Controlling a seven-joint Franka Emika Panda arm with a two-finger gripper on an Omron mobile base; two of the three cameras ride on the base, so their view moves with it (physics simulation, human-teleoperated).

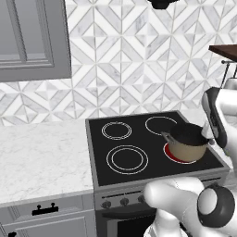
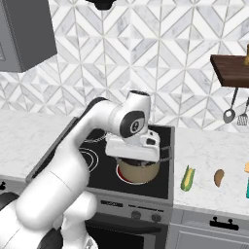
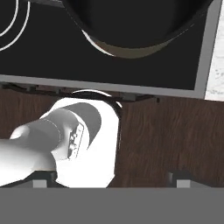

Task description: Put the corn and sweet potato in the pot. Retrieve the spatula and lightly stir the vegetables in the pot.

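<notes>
The tan pot (image 1: 187, 143) stands on the glowing front right burner of the black stove (image 1: 139, 139). Its dark inside (image 3: 131, 22) looks empty in the hand view. My hand (image 2: 132, 147) hovers high in front of the stove, facing down. My gripper (image 3: 110, 177) is open, fingertips (image 3: 41, 177) wide apart with nothing between them. The pale green corn (image 2: 187, 178) and the brown sweet potato (image 2: 219, 178) lie side by side on the counter right of the stove. A teal and yellow sliver (image 2: 247, 187) at the right edge may be the spatula.
Grey ladles (image 2: 230, 114) hang under a dark wooden shelf (image 2: 231, 70) at the back right. The marble counter (image 1: 41, 157) runs left of the stove, with a grey wall cabinet (image 1: 32, 37) above it. The stove's knobs (image 2: 146, 215) face the base.
</notes>
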